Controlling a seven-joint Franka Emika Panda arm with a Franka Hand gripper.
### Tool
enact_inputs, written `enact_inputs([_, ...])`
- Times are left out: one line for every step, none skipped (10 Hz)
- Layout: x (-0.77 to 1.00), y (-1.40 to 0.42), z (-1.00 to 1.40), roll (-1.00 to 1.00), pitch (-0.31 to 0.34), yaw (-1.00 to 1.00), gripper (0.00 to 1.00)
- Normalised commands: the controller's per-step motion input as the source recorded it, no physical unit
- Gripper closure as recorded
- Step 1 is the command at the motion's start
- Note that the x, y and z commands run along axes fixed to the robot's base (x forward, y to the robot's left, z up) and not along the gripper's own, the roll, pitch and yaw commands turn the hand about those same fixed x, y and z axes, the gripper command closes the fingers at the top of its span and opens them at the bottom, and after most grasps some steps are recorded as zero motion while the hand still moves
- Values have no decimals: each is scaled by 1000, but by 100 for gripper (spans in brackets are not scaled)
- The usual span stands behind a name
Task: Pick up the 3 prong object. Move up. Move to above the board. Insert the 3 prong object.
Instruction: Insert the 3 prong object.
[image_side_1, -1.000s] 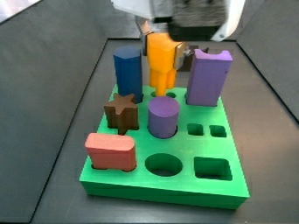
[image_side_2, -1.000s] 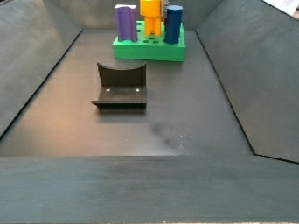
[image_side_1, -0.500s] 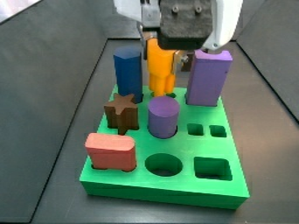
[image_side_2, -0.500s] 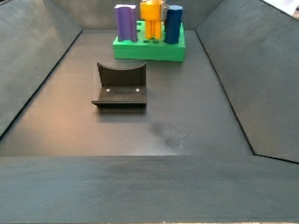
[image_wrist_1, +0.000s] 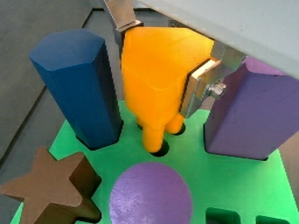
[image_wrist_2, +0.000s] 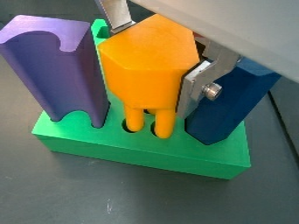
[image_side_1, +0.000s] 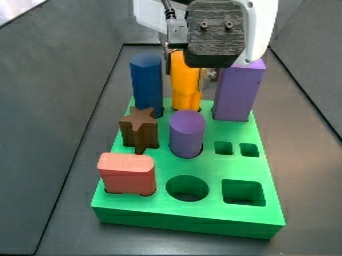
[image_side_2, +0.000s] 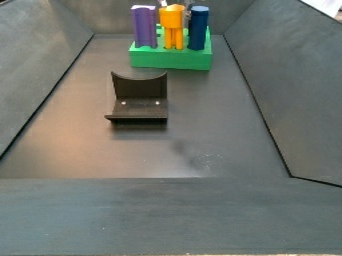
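Landmark: the board (image_side_1: 201, 205), green slab, everything placed relative to it.

Nearest edge of the board in a side view: pink-red block (image_side_1: 128, 172) at one corner, with an empty round hole (image_side_1: 187, 187) and an empty square hole (image_side_1: 242, 192) beside it in the same row. Next row back: brown star block (image_side_1: 138, 127), purple cylinder (image_side_1: 186, 134) upright in its hole, then two small square cut-outs (image_side_1: 237, 150).

Far row of the board: blue hexagonal prism (image_side_1: 146, 85), the 3 prong object (image_side_1: 185, 85), and a tall purple block (image_side_1: 239, 89) with a notched top, all upright and side by side. The orange piece sits between the blue and purple ones, close to both; contact can't be confirmed.

Gripper (image_wrist_1: 160, 63) is over that far row, silver fingers (image_wrist_1: 205, 85) pinching the 3 prong object on opposite faces near its top. In both wrist views the prongs (image_wrist_2: 149, 120) reach down to the board's small holes; tips look just entering, depth not resolvable. The body of the piece is clear of the board surface.

In a side view from farther off, the fixture (image_side_2: 136, 98) stands on the dark floor on the near side of the board (image_side_2: 171, 56), well apart from it.
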Motion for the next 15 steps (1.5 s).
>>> enact_inputs([0,-17,-206,9,0,206,100])
enact_inputs([29,-26,-189,10,0,220,100])
enact_inputs([69,-40,-186,0,0,223,100])
enact_inputs([106,-91,-166,0,0,157,100])
enact_inputs([231,-37,-200,-76,-21,37,100])
enact_inputs([274,0,-237,-49,-7,0,100])
enact_inputs([223,0,-237,-16,0,0,100])
enact_inputs([97,0,-240,0,0,0,100])
enact_inputs([0,0,-274,0,-26,0,100])
enact_inputs([0,0,-229,27,0,0,100])
enact_inputs([0,-31,-211,89,0,0,100])
enact_inputs([31,-37,-171,37,0,-71,100])
enact_inputs([0,-20,-109,0,-21,-157,100])
enact_inputs([0,0,-51,-24,-74,0,100])
enact_inputs([0,0,-3,0,-34,0,100])
